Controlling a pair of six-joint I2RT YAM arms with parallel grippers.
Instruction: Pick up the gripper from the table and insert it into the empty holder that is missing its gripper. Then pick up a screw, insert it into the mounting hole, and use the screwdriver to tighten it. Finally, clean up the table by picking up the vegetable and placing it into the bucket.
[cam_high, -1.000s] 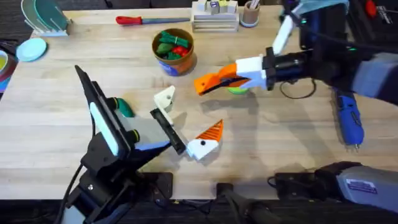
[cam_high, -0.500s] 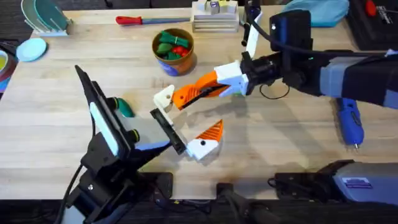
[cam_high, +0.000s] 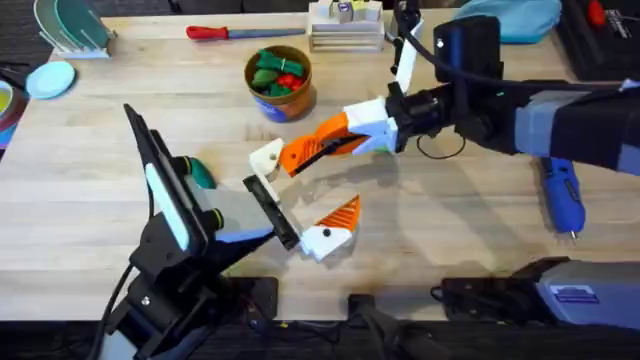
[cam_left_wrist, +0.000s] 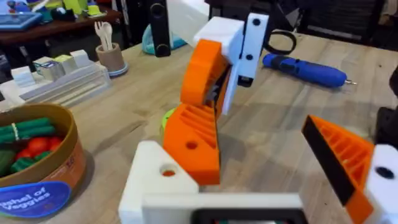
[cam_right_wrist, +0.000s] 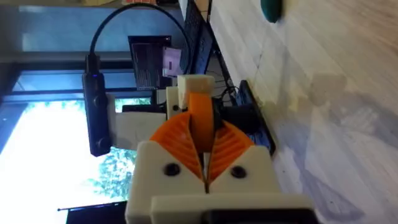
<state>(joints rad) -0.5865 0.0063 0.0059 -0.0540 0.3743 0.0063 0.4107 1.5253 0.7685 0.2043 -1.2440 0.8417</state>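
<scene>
Your right gripper (cam_high: 300, 157) is clamped on the orange gripper (cam_left_wrist: 198, 142), long axis pointing toward the desk's left edge. Tip sits at the white holder (cam_high: 266, 156), mid-desk; holes nearly aligned. Left gripper (cam_high: 325, 222): can't tell.

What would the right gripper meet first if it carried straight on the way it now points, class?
Probably the holder: the right gripper, shut on the orange gripper, points at that white base, the two seemingly almost touching, though depth is unclear.
</scene>
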